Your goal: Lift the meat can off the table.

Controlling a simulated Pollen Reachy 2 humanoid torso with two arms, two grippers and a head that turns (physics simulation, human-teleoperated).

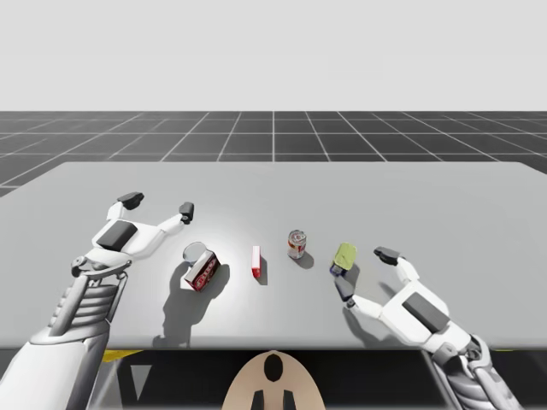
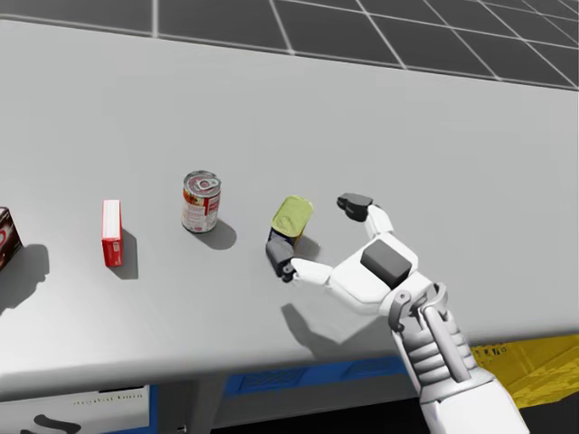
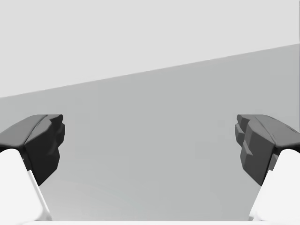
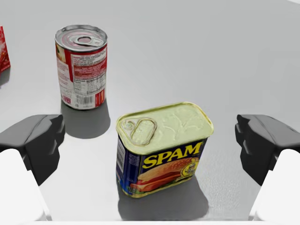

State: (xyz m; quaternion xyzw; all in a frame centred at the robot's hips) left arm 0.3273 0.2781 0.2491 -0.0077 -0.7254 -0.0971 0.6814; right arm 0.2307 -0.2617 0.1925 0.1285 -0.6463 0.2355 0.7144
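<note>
The meat can (image 1: 344, 256) is a blue rectangular tin with a yellow-green pull-tab lid, standing upright on the grey table (image 1: 427, 196). My right gripper (image 1: 365, 271) is open above and short of it, not yet around it. In the right wrist view the meat can (image 4: 161, 150) stands between the dark fingertips (image 4: 42, 140) with a clear gap on both sides. The head view shows the meat can (image 2: 292, 217) just beyond the right gripper's fingertips. My left gripper (image 1: 158, 203) hovers open at the far left, and the left gripper (image 3: 150, 145) holds nothing.
A red and white round can (image 1: 297, 244) stands upright just left of the meat can. Further left are a small red box (image 1: 255, 260) and a dark red box (image 1: 202, 266). The table's front edge (image 1: 273, 348) runs close under my right arm.
</note>
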